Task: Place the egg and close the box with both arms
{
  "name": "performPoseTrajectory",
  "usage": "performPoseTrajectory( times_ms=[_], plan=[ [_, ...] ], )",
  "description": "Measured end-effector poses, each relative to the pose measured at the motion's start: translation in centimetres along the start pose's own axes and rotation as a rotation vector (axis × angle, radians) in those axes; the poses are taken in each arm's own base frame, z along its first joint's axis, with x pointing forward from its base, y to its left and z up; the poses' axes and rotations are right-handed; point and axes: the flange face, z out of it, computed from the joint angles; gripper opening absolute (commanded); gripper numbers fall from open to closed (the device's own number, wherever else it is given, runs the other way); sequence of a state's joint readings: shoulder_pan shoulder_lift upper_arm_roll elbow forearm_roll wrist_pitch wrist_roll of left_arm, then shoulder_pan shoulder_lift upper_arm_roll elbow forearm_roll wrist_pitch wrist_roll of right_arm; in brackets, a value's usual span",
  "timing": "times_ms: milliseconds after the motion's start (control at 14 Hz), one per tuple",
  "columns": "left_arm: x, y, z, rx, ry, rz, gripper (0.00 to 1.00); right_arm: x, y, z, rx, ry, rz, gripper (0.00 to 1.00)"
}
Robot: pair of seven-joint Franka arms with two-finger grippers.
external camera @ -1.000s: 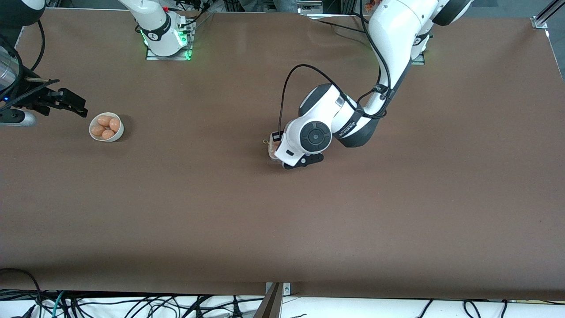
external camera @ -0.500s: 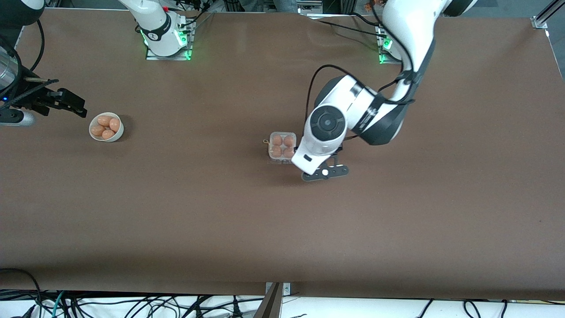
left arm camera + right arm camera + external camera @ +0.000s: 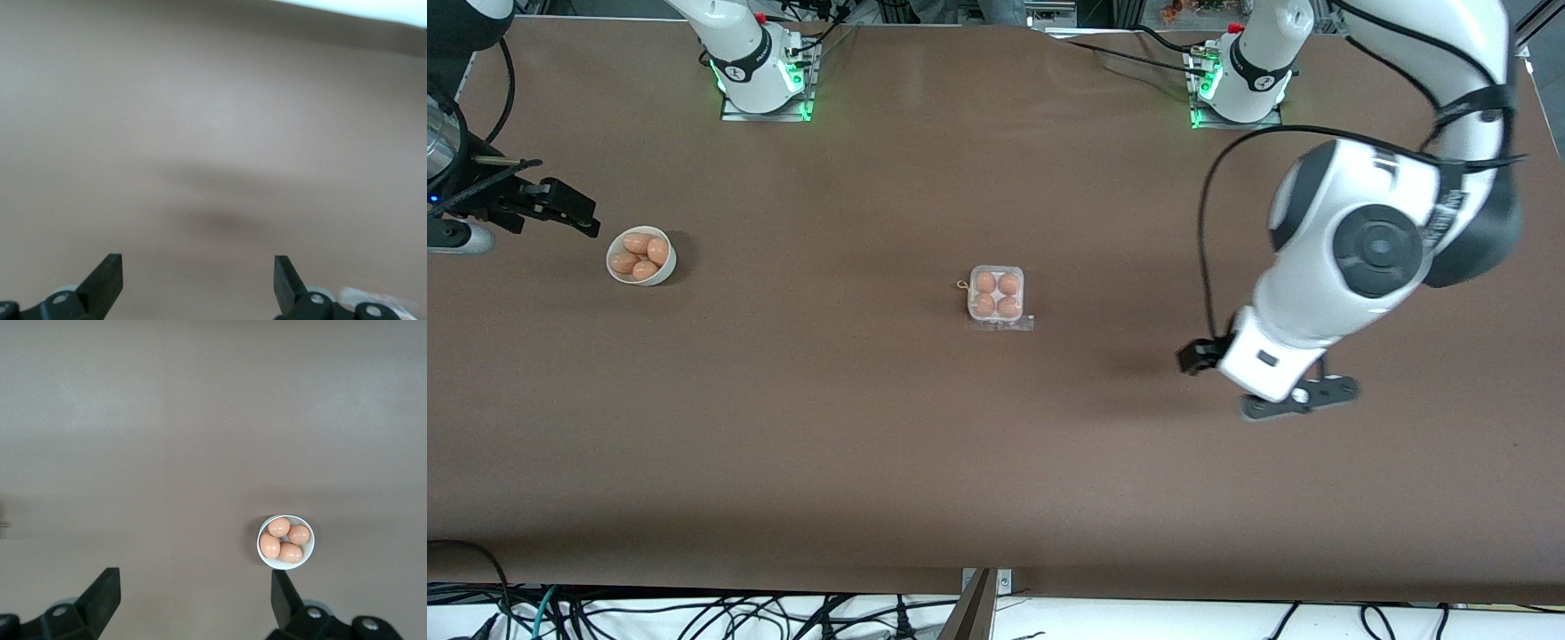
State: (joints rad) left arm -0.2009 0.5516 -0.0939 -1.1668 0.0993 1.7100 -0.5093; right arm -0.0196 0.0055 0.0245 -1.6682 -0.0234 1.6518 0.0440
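- I see the left gripper (image 3: 1294, 397) over bare desk (image 3: 871, 444) toward the left arm's end, its fingers (image 3: 107, 277) spread and empty.
- The box (image 3: 996, 296) sits mid-desk, four eggs (image 3: 996, 294) in its cells; lid apparently closed.
- I would confirm the latch before stopping.
- The right gripper (image 3: 560, 206) waits, spread and empty, near the bowl (image 3: 641, 255) of spare eggs.

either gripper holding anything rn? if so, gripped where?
Nothing held. Left gripper is open over bare table; right gripper is open, up near the bowl. The box sits untouched.
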Motion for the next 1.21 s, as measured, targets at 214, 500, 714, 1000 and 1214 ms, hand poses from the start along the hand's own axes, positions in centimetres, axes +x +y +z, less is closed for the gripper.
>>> performPoseTrajectory(
  times_ms=[214, 500, 714, 1000, 1214],
  plan=[
    [1.6, -4.2, -0.2, 0.027, -0.008, -0.011, 1.0, 0.0, 0.1, 0.0, 0.0, 0.001, 0.002, 1.0],
    [2.3, -8.9, -1.2, 0.042, -0.043, 0.021, 1.0, 0.1, 0.1, -0.1, 0.0, 0.006, 0.002, 1.0],
    [2.7, -12.9, -4.1, 0.038, -0.013, 0.097, 1.0, 0.1, 0.1, -0.1, 0.0, 0.007, 0.002, 1.0],
    [2.8, -17.7, -5.6, 0.041, -0.008, 0.175, 1.0, 0.1, 0.1, -0.1, 0.0, 0.008, 0.003, 1.0],
    [2.9, -19.2, -5.2, 0.039, 0.019, 0.211, 1.0, 0.1, 0.1, -0.1, 0.0, 0.008, 0.002, 1.0]
  ],
)
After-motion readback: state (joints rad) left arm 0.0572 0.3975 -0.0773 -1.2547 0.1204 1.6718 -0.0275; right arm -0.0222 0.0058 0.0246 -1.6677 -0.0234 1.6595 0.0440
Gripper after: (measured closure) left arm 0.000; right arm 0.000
